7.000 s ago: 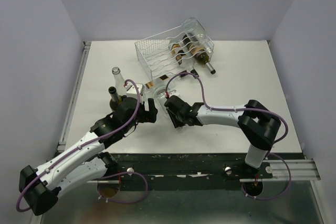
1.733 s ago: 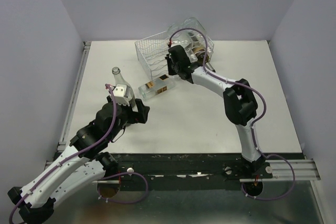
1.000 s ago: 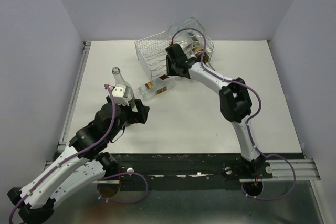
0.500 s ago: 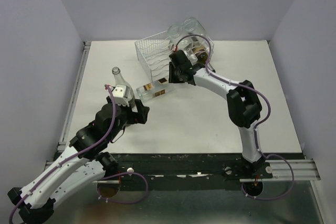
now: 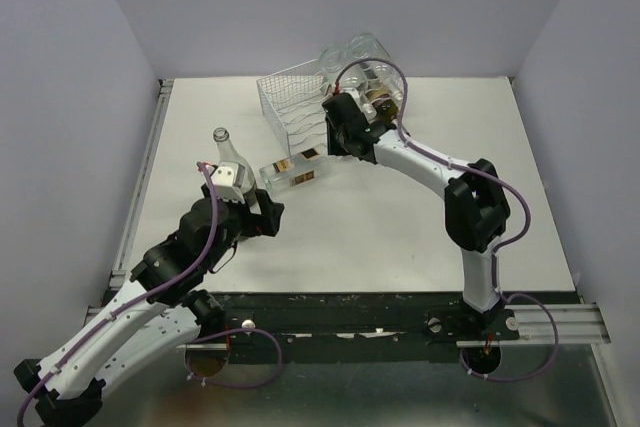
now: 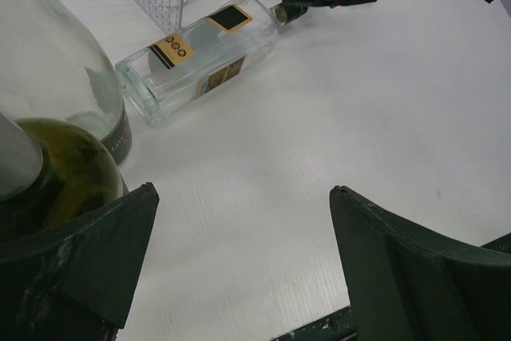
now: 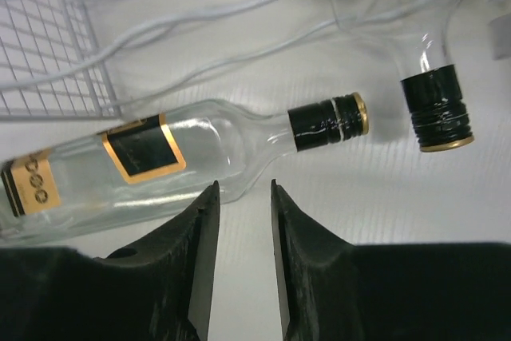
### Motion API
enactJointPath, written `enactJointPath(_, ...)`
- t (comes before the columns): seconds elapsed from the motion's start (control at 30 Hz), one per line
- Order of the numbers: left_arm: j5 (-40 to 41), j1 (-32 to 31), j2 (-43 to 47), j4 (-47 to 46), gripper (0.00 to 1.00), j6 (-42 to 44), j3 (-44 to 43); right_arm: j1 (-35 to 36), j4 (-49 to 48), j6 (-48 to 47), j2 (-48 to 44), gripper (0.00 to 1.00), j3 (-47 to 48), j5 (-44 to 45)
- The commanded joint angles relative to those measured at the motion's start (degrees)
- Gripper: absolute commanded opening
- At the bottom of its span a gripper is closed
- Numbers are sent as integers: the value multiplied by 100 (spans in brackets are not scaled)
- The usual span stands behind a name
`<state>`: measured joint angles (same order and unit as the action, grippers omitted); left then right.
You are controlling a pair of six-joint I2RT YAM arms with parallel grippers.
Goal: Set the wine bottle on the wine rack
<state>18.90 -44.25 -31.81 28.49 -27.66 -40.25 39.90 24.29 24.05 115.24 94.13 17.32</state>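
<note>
we see the wine bottle lying flat on the surface beside the wine rack, neck toward the right claw, narrowly parted and empty; left claw spread wide.

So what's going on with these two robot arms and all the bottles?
They are loading bottles onto the white wire wine rack, which already holds a few bottles. The right gripper hovers, jaws slightly apart and empty, near the neck of a clear labelled bottle lying on the table beside the rack. The left gripper is wide open and empty, next to an upright tall clear bottle and a dark green bottle.
</note>
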Motion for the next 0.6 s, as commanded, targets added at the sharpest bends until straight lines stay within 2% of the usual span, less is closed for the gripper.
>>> enactJointPath(0.0, 62, 22, 105, 16, 99, -47, 52, -228, 374, 55, 261, 35, 720, 395)
enactJointPath(0.07, 53, 13, 105, -1, 99, -47, 52, -342, 479, 64, 515, 27, 1009, 334)
enactJointPath(0.17, 27, 13, 79, -45, 99, -47, 52, -491, 839, 82, 1034, 22, 1660, 106)
enactJointPath(0.27, 9, 22, 35, -45, 99, -29, 17, -588, 1077, 91, 1360, 21, 2065, -62)
enactJointPath(0.57, -17, 13, 26, -45, 99, -29, 35, -606, 1130, 3, 1642, 22, 2057, -554)
